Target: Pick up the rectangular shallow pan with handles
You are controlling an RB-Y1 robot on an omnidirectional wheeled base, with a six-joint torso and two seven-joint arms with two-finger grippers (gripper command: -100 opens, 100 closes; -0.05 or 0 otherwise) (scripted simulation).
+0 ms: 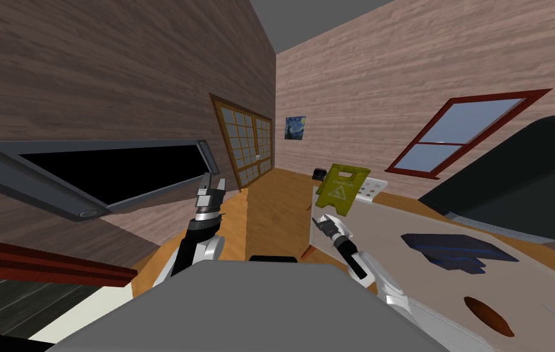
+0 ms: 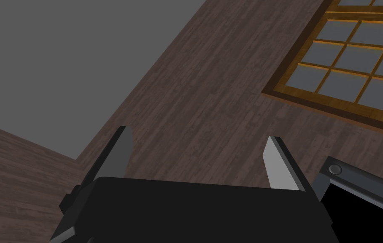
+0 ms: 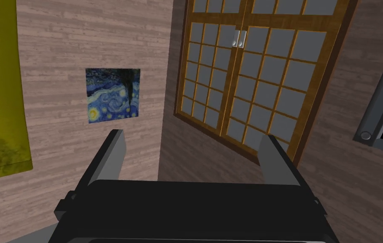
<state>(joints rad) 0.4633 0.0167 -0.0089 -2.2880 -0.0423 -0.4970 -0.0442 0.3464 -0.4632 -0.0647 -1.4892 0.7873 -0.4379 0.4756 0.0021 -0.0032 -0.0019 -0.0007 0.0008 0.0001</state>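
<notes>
Two arms raised, left gripper (image 1: 213, 182) fingers apart (nothing between), right gripper (image 1: 321, 221) likewise apart beside yellow caution sign (image 1: 343, 189), white shallow pan (image 1: 456, 252) on grey table (image 1: 392, 263).

Light is even and diffuse across all 3 views. Head view: rolled, with the very wide lens splaying the dark brown wood-plank side wall (image 1: 117, 73) and the paler, better-lit pinkish plank far wall (image 1: 392, 67) toward the corners; the pale grey tabletop (image 1: 429, 287) is brightest. Left wrist view: dimmer; of the left gripper (image 2: 199, 133), 1 finger is shaded dark, 1 lit pale grey.
</notes>
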